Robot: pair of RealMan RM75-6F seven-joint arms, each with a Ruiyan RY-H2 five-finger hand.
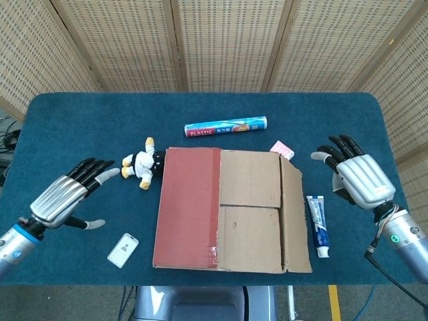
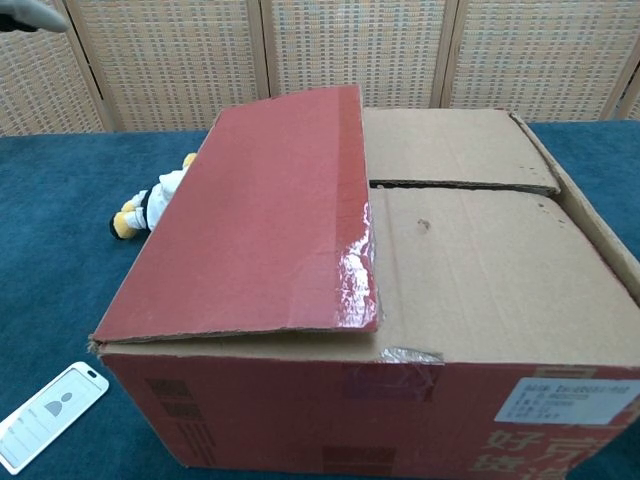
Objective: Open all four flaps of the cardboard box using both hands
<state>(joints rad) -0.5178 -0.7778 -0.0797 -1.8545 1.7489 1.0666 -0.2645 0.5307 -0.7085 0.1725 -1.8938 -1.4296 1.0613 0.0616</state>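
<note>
box (image 1: 231,210) mid-table. right flap (image 1: 296,214) folded out, red flap (image 1: 187,207) half-raised, two inner flaps flat. left hand (image 1: 63,198) and right hand (image 1: 358,177) flank box, spread, empty, ready for flaps.

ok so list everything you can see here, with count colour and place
box: 1, brown with a red left flap, table centre, inner flaps closed
plush toy: 1, white, black and yellow, just left of the box's far left corner
roll: 1, blue, marked PLASTIC, behind the box
card: 1, white, near left of the box
toothpaste: 1, white and blue, right of the box
pink packet: 1, pink, at the box's far right corner
table: 1, dark blue cloth
screen: tan lattice panels behind the table
left robot hand: 1, silver and black, open, left of the box
right robot hand: 1, silver and black, open, right of the box
</note>
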